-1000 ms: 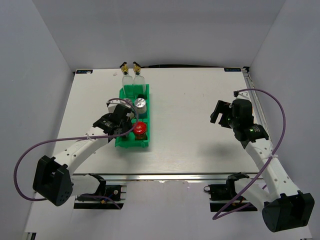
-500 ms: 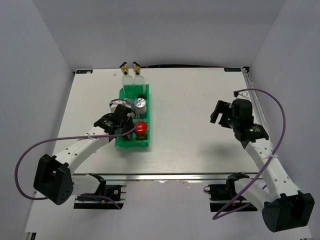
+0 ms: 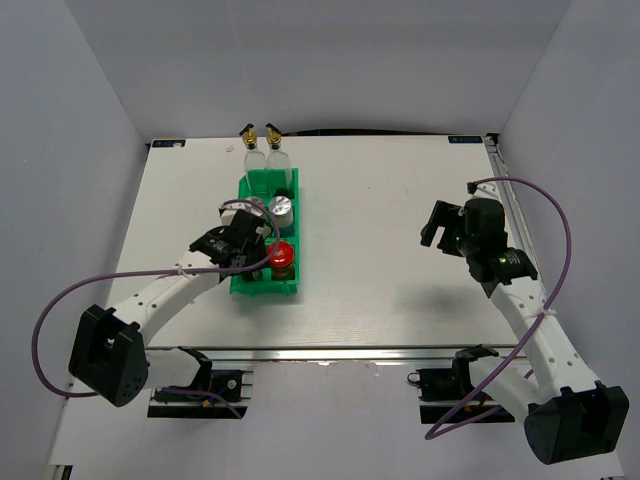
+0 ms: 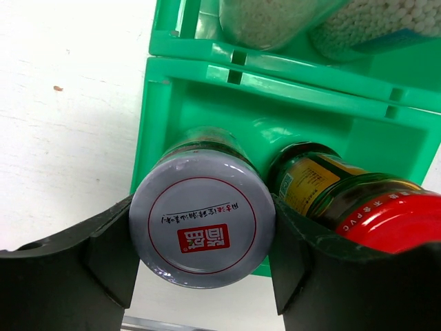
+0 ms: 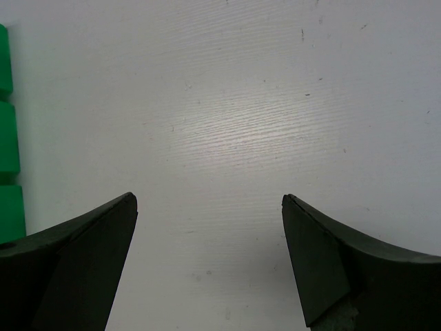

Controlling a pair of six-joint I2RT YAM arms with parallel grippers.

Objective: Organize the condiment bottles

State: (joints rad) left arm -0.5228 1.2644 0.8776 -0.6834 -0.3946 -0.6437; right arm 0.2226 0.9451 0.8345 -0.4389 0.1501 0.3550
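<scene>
On the white table [image 3: 400,200], left gripper [image 4: 200,238] opens around the silver-lidded jar [image 4: 201,221] inside the green bin [image 4: 331,131].

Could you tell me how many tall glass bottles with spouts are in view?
2. The left glass bottle and the right glass bottle stand side by side at the far end of the green bin; none appears hidden.
</scene>
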